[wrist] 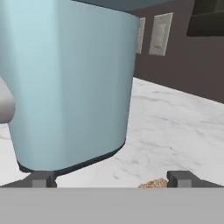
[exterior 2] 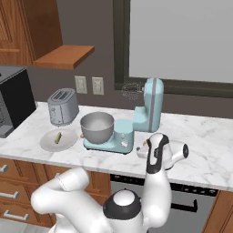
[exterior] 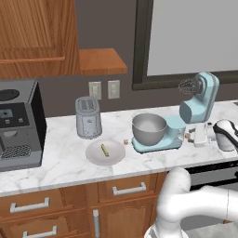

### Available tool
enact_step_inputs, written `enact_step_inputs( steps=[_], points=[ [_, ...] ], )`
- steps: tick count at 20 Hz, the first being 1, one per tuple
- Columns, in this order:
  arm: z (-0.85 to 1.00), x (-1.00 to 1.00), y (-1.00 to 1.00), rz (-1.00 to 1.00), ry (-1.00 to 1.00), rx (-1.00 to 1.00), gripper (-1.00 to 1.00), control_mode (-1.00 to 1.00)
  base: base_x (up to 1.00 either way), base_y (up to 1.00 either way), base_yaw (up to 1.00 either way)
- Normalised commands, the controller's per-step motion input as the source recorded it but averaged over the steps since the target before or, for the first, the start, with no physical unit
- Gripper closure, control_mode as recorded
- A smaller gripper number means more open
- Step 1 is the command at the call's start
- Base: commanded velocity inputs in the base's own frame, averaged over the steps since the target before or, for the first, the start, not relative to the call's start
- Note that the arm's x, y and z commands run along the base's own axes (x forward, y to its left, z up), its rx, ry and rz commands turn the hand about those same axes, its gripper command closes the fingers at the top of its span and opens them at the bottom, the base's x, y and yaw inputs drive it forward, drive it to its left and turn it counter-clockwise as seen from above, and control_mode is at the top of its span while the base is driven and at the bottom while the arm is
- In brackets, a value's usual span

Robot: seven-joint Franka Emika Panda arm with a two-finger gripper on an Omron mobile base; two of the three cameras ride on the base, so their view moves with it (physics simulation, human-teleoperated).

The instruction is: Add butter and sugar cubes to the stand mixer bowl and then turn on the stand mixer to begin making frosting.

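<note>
we look past our wide-open gripper point(wrist: 111, 179) at the light-blue stand mixer point(wrist: 70, 83) close on the marble counter point(wrist: 175, 131), a tan sugar cube point(wrist: 154, 183) low between the fingertips, wall outlets point(wrist: 160, 34) behind.

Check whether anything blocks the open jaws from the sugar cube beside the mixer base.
Nothing visible does. In the hand view the sugar cube lies on bare counter between the gripper tips, jaws wide. The stand mixer stands just behind and to the left, close but not between.
</note>
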Motion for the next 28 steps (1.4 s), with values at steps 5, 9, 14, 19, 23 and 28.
enact_step_inputs(
  steps=[5,9,14,19,23,28],
  points=[
    [-0.13,0.12,0.00,0.00,0.00,0.02,-1.00,-1.00,0.00,0.00,0.00],
    [-0.09,0.09,0.00,0.00,0.00,0.02,-1.00,-1.00,0.00,0.00,0.00],
    [-0.06,0.11,-0.01,0.00,0.00,0.02,-1.00,-1.00,0.00,0.00,0.00],
    [-0.03,0.10,-0.02,0.00,0.00,0.01,-1.00,-1.00,0.00,0.00,0.00],
    [-0.03,0.12,-0.01,0.00,0.00,0.01,-1.00,-1.00,0.00,0.00,0.00],
    [-0.07,0.13,0.00,0.00,0.00,0.00,-1.00,-1.00,0.00,0.00,0.00]
  ],
)
